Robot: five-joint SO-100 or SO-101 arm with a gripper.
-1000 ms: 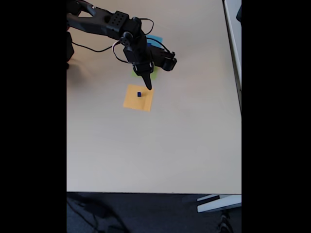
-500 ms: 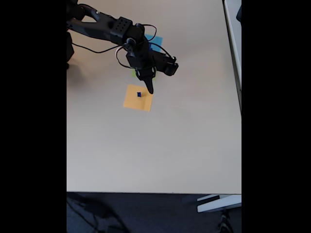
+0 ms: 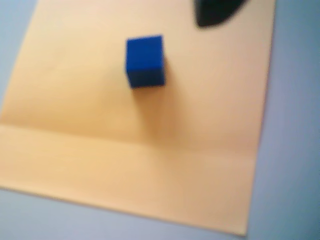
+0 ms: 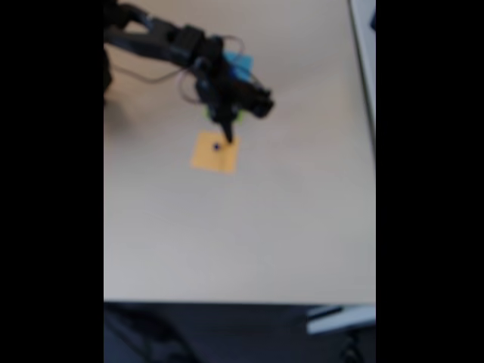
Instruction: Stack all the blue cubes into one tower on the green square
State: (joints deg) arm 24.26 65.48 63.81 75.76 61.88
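Blue cube (image 3: 145,60) sits on the orange patch (image 3: 150,165), just below-left of the pincer tip (image 3: 216,12) in the wrist view; not touched. Judged light, rigid, smooth-sided, tiny, so easily flicked away; best taken across two opposite flat faces, centred. Pincer (image 4: 225,137) opening cannot be told: one dark tip seen, fixed view blurred. Green square (image 4: 237,115) is mostly hidden behind the pincer. No containers seen.

Office or lab: plain beige table (image 4: 242,234), dark carpet (image 4: 227,336).
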